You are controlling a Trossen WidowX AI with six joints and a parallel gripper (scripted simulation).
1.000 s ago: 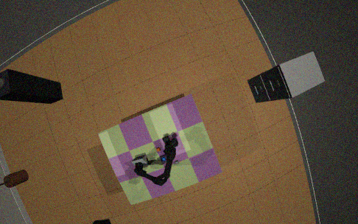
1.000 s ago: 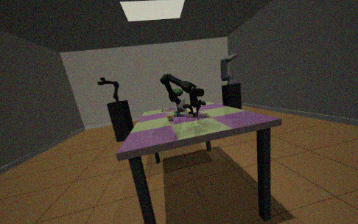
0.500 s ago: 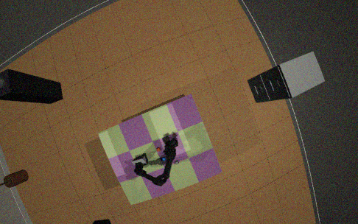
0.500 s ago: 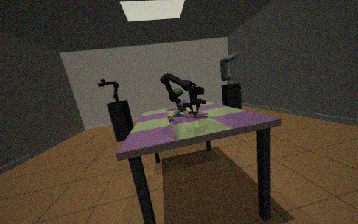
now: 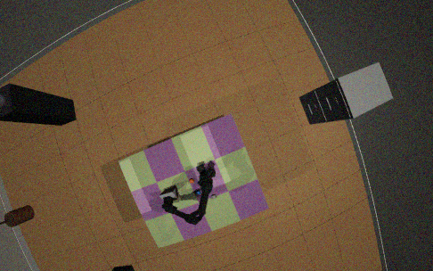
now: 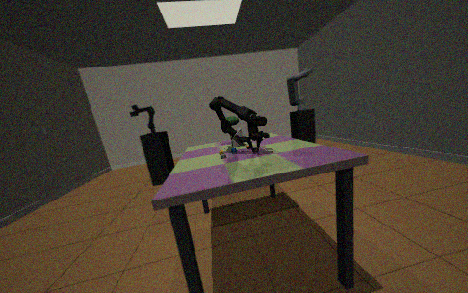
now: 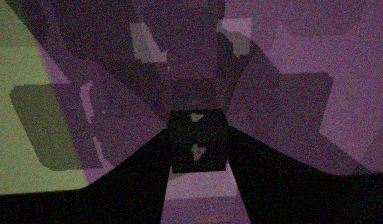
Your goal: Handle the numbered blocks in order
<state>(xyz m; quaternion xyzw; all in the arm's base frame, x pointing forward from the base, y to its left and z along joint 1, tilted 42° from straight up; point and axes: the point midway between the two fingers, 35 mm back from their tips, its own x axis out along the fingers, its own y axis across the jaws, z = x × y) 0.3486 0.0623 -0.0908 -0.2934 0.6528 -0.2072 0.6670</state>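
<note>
A black block [image 7: 184, 164] with a pale digit, which looks like a 4 but is blurred, is in the middle of the wrist view. My gripper [image 7: 197, 134] [image 6: 256, 150] [image 5: 206, 167] is shut on it, one finger against each side. The block appears to be at table level; no gap beneath it can be made out. An orange block [image 5: 191, 181] [image 6: 247, 146] and a blue block [image 5: 198, 192] [image 6: 234, 150] stand near the arm. A small pale block [image 5: 213, 196] lies on the other side of the arm in the top view. Their digits are too small to read.
The table [image 5: 249, 196] [image 6: 200, 180] has a green and purple checkered top. The arm's bent links [image 5: 194, 218] [image 6: 234, 108] reach over it. A small yellowish block [image 6: 221, 152] shows left of the blue one in the exterior view. Dark pedestals [image 5: 43, 107] [image 6: 157, 156] stand away from the table.
</note>
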